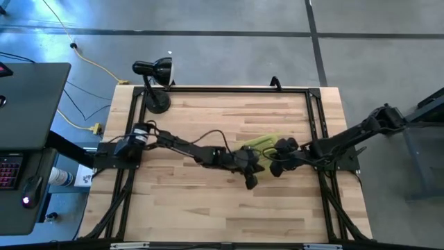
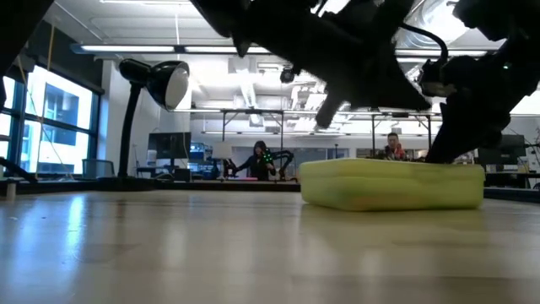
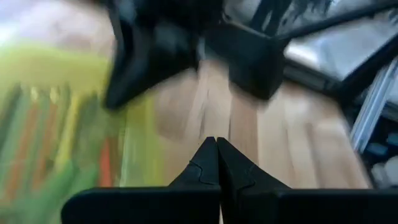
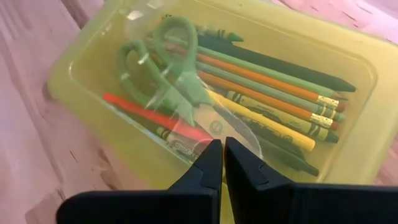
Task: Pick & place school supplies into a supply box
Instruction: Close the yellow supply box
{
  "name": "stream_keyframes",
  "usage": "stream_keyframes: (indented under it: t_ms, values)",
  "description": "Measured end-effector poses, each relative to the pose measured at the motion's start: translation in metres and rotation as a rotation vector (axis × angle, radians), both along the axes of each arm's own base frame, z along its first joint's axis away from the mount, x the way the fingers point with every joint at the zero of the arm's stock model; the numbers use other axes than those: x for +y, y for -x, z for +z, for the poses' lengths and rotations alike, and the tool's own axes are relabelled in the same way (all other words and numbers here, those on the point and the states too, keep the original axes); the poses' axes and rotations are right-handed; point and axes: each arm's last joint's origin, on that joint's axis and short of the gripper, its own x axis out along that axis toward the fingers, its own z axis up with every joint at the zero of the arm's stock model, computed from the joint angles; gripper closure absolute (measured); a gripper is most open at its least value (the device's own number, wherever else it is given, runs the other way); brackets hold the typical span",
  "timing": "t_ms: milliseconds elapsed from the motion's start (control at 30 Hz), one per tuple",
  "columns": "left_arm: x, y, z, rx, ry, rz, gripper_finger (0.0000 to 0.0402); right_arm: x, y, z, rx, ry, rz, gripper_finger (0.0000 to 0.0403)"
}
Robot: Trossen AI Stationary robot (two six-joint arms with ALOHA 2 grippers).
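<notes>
The supply box [image 1: 262, 142], translucent yellow-green, sits on the wooden table right of centre with its lid down [image 2: 392, 184]. Through the lid I see green-handled scissors [image 4: 165, 62], a red marker [image 4: 146, 113] and several pens and pencils [image 4: 273, 93] lying inside. My right gripper [image 4: 222, 144] is shut, slanting down over the lid near one long side of the box [image 1: 276, 158]. My left gripper [image 3: 216, 143] is shut with nothing in it. It hangs above the table beside the box [image 3: 56, 124], on its near side [image 1: 251, 182]. My right gripper's shut fingertips [image 4: 211, 155] stand right at the box's lid [image 4: 186, 134], slanting down from the table's right. Whether they touch it, I cannot tell. In the low view its dark shape [image 2: 451, 143] reaches down to the box's top edge.
A black desk lamp [image 1: 154, 76] stands at the table's far left corner [image 2: 156, 80]. Bare wood lies left of and in front of the box. People sit in the room beyond the table's far edge.
</notes>
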Motion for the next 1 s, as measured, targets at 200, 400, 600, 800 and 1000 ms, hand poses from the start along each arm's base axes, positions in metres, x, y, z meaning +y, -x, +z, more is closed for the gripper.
stream_keyframes:
  t_ms: [200,400,600,800,1000]
  values:
    - [-0.022,-0.008,-0.019,0.037,-0.04,0.043,0.038,0.002,-0.007,0.003,-0.069,-0.021,0.046,0.0403]
    - [-0.035,-0.015,-0.034,0.038,-0.095,0.153,0.038,0.003,-0.007,0.003,-0.076,-0.037,0.03,0.0403]
    - [-0.043,-0.022,-0.042,0.024,-0.015,0.203,0.038,0.002,-0.008,0.003,-0.085,-0.03,0.022,0.0403]
    - [-0.04,-0.027,-0.047,0.038,-0.027,0.378,0.038,0.003,-0.009,0.004,-0.099,-0.029,0.019,0.0403]
    - [-0.046,-0.026,-0.031,0.171,-0.096,0.454,0.0391,0.003,-0.009,0.004,-0.103,-0.023,0.017,0.0403]
